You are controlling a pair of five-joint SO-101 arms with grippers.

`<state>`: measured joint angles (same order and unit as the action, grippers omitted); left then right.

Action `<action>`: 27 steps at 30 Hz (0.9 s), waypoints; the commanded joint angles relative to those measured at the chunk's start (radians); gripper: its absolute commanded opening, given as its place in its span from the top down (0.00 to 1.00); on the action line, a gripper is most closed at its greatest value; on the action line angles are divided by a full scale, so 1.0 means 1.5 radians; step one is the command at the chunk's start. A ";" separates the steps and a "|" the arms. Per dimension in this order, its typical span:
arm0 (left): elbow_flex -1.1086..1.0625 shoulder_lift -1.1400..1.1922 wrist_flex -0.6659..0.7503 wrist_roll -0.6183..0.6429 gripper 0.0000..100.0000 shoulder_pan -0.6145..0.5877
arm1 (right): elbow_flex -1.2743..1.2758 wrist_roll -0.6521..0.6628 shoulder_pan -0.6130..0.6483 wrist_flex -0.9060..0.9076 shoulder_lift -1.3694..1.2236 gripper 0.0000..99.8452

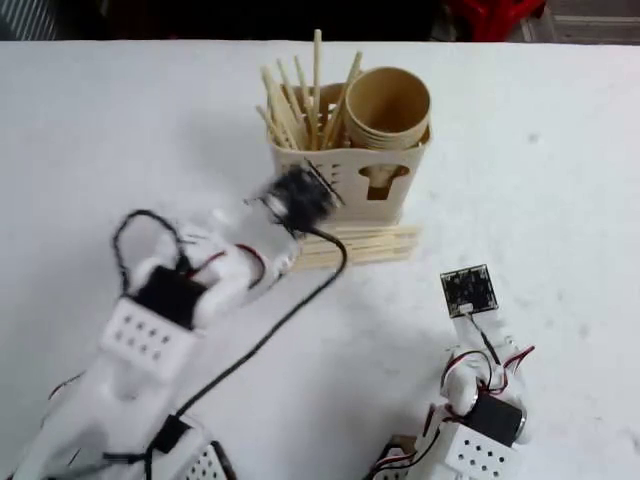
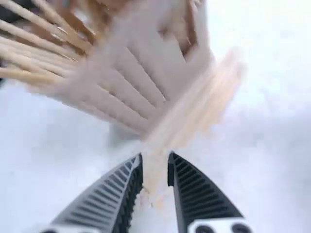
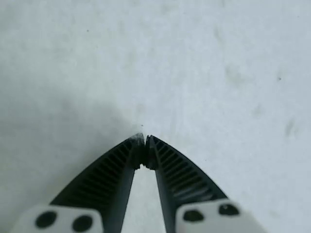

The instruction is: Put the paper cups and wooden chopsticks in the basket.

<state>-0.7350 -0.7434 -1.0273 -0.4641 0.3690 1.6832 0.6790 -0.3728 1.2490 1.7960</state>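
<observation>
A cream slotted basket (image 1: 345, 180) stands at the table's back middle, holding stacked paper cups (image 1: 388, 105) and several upright wooden chopsticks (image 1: 295, 105). A bundle of chopsticks (image 1: 370, 245) lies flat on the table against the basket's front. In the left wrist view my left gripper (image 2: 155, 170) is open at the near end of that bundle (image 2: 194, 111), with the basket (image 2: 131, 82) just behind it. My right gripper (image 3: 143, 138) is shut on nothing, hanging over bare table at the front right.
The left arm (image 1: 160, 310) stretches from the front left toward the basket, trailing a black cable (image 1: 270, 330). The right arm (image 1: 480, 400) sits at the front right. White table (image 1: 540, 200) surrounds the basket on all sides.
</observation>
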 commanded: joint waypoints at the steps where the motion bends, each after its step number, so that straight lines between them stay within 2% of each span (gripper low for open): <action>1: -0.063 0.099 0.051 -0.074 0.90 0.010 | 0.004 0.004 -0.002 -0.007 0.004 0.98; 4: -0.062 0.192 0.091 -0.107 0.89 0.010 | 0.004 0.004 -0.003 -0.007 0.004 0.98; 10: -0.029 0.343 0.155 -0.091 0.90 -0.024 | 0.004 0.004 -0.003 -0.007 0.004 0.98; 14: -0.035 0.297 0.188 -0.018 0.94 -0.146 | 0.004 0.004 -0.002 -0.007 0.004 0.98; 18: -0.074 0.230 0.273 0.101 0.92 -0.245 | 0.004 0.004 -0.002 -0.007 0.004 0.98; 23: -0.119 0.210 0.373 0.120 0.91 -0.291 | 0.004 0.004 0.040 0.014 0.003 0.98; 27: -0.121 0.210 0.383 0.124 0.91 -0.303 | 0.004 0.008 0.082 0.028 0.004 0.98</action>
<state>-0.9145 -0.3844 -0.4948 -0.2908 -0.0591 1.6832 0.6790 -0.3084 1.2797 1.7960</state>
